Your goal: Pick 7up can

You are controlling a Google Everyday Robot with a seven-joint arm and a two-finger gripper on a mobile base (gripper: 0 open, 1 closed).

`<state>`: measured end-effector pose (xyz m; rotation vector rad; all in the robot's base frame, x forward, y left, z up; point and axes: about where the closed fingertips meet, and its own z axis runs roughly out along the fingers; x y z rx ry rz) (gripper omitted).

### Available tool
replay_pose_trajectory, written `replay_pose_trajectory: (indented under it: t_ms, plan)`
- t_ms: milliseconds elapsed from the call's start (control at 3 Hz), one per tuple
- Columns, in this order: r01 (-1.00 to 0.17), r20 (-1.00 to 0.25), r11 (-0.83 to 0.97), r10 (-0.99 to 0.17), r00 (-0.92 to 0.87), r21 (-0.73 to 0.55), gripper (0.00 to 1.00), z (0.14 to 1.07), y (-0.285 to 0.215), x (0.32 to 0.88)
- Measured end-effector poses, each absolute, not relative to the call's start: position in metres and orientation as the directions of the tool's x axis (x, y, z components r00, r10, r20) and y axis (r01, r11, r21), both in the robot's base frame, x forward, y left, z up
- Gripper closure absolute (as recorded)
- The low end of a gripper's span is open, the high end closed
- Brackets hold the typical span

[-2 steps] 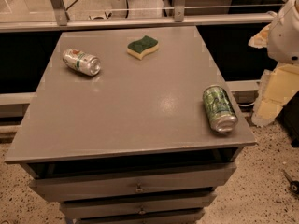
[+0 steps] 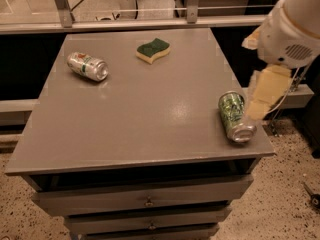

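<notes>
The small silver-white 7up can with green lettering (image 2: 87, 66) is lying on its side on the flat grey table top (image 2: 150, 114), to the left of the green-and-yellow scouring sponge (image 2: 153, 50) and a little nearer the front edge than it, apart from it. The robot's cream-coloured gripper (image 2: 262, 96) is hanging far to the right of the sponge, past the table's right edge, and I cannot tell whether it is spread or closed. Just beside it, well apart from the sponge toward the front right, the darker all-green patterned can (image 2: 233, 116) is lying on its side too.

I am judging that the reach is only beginning. To do it well, the arm should be travelling high across the top, passing over the green can without brushing it, going past the sponge, then coming down over the silver can's middle with the jaws straddling its round body across the axis, since a can on its side is likely to roll if nudged.

Counting: two cans, one sponge, one table, one gripper.
</notes>
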<state>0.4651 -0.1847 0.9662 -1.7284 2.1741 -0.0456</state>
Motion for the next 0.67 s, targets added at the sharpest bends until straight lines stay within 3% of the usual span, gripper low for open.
replay_pose_trajectory:
  t_ms: [667]
  plan:
    - [-0.931,-0.383,0.255,-0.913,-0.143,-0.261,0.00,0.936,-0.083,0.580]
